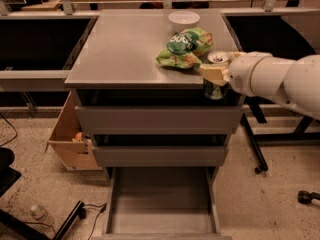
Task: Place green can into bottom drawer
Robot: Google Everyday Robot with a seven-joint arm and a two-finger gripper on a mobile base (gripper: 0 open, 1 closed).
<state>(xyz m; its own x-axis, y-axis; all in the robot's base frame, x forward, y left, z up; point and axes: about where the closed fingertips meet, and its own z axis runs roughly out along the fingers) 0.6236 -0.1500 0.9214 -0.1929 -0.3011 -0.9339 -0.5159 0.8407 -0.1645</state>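
At front-right corner of counter (125,54), just off front edge: gripper (214,75) clamped on can (216,89), upright. Below, well apart: drawer (160,199), open. Likely light, thin-walled, smooth, dentable; best taken mid-body, moderate squeeze.

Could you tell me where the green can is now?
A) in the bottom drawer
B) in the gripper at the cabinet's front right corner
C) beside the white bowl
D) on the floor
B: the gripper grips the green can at the cabinet's front right corner, above the open bottom drawer.
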